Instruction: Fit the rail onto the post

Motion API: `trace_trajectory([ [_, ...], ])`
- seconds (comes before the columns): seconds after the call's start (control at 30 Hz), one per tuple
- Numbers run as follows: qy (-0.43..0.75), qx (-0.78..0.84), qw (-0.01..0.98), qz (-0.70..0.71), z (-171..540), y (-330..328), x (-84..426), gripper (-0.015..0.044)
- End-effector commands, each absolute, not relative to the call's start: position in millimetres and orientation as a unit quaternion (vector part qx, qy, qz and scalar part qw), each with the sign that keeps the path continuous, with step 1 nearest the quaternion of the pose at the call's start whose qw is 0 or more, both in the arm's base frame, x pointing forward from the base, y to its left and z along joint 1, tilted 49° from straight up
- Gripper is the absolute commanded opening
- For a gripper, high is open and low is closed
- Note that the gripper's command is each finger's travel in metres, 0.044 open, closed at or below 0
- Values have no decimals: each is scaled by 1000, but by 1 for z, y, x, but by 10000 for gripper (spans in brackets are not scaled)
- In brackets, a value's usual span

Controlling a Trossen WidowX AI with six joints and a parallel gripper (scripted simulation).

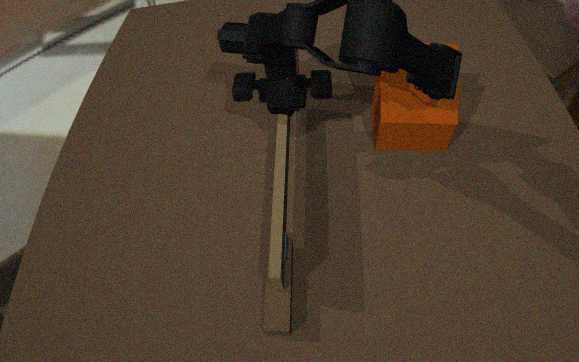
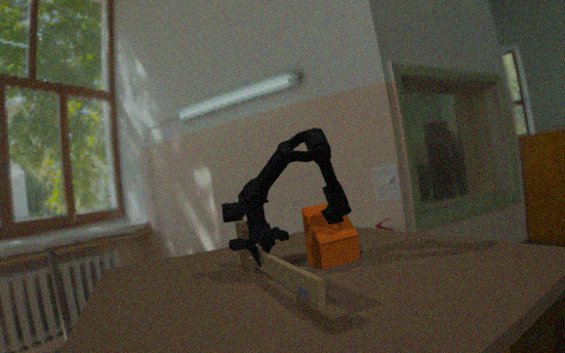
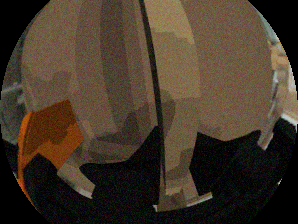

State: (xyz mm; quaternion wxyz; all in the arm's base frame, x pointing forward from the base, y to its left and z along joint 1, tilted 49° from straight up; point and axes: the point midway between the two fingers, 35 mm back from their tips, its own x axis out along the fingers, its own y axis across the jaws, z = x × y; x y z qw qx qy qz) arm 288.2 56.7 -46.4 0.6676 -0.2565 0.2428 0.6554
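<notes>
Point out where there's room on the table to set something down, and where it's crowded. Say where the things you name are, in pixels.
In the top view, broad patches: between the rail [image 1: 279,200] [image 2: 293,273] [image 3: 175,70] and the table's left edge, and right of the rail, below the orange block [image 1: 415,136] [image 2: 337,251] [image 3: 52,130]. Crowded: around the gripper [image 1: 286,105] [image 2: 258,260] [image 3: 166,128] and post [image 2: 242,229], and under the arm beside the orange block.
</notes>
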Motion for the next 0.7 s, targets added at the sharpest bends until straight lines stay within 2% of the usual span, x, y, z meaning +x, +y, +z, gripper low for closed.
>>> trace_trajectory([
  [0.0,242,-259,669,654,-48,54,289,0],
  [0.67,242,-259,669,653,-51,49,290,0],
])
